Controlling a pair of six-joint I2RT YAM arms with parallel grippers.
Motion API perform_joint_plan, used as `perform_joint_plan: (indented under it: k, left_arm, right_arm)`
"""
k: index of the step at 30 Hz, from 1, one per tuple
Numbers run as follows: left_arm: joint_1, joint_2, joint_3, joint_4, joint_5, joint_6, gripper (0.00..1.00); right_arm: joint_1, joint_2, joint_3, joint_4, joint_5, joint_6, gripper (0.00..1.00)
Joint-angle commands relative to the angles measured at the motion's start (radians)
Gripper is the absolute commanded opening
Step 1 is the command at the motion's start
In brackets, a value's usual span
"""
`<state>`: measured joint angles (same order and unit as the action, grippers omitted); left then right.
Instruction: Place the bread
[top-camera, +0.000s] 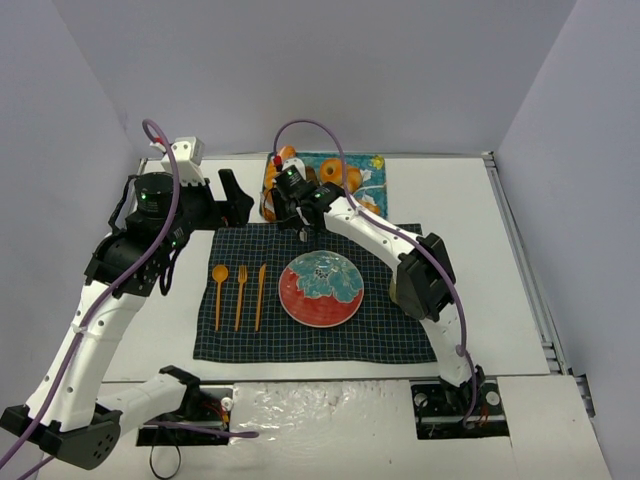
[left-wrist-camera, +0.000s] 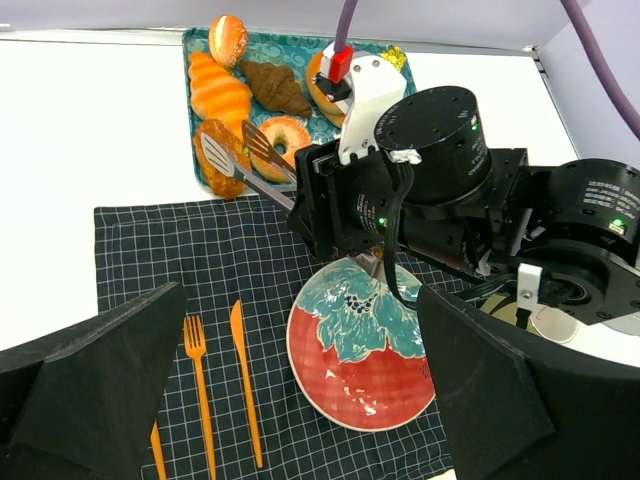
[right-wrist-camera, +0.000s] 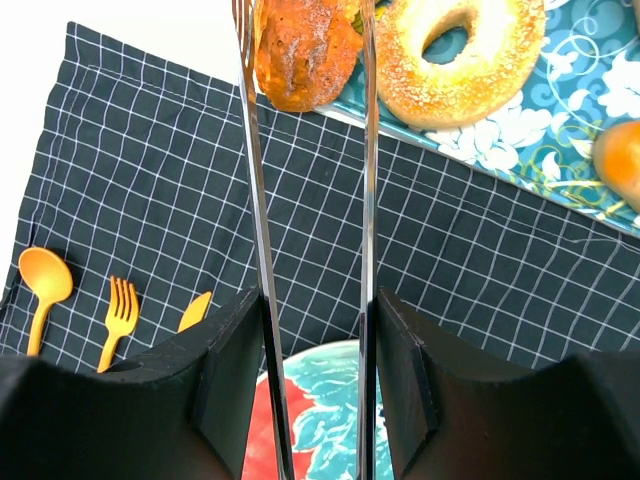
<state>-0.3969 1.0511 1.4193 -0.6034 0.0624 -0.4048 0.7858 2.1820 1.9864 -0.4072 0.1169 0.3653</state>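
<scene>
Right hand: the fingers are closed onto the two arms of a pair of metal tongs, which run straight out past the fingertips.

The bread is seen between the tong arms at their far end, well ahead of the hand, at the near edge of a patterned tray. The arms lie close against both its sides. Whether it is lifted off the tray cannot be told.

A seeded donut is noted on the tray, just right of the tong tips.

Beneath the hand a dark checked cloth is spread on the table. A red and teal plate lies directly under the hand. An orange spoon, fork and knife are laid to its left.

Left hand: the fingers are spread wide with nothing between them. The right hand and the tray lie ahead of it.
</scene>
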Motion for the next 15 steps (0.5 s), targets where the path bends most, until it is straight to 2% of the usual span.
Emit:
perform_joint_plan:
  k: [1,9,15]
  left_arm:
    - [0.007,-0.022,0.045,0.029,0.001,0.011,0.97]
    - [0.007,-0.019,0.044,0.030,0.001,0.014,0.97]
    - [0.007,-0.022,0.036,0.031,-0.001,0.012,0.97]
  right_arm:
    - [0.012,0.010,0.064,0.035,0.014,0.002,0.42]
    - [0.020,0.030,0.080,0.028,0.017,0.000,0.41]
    - [0.020,0.034,0.080,0.027,0.015,0.003,0.23]
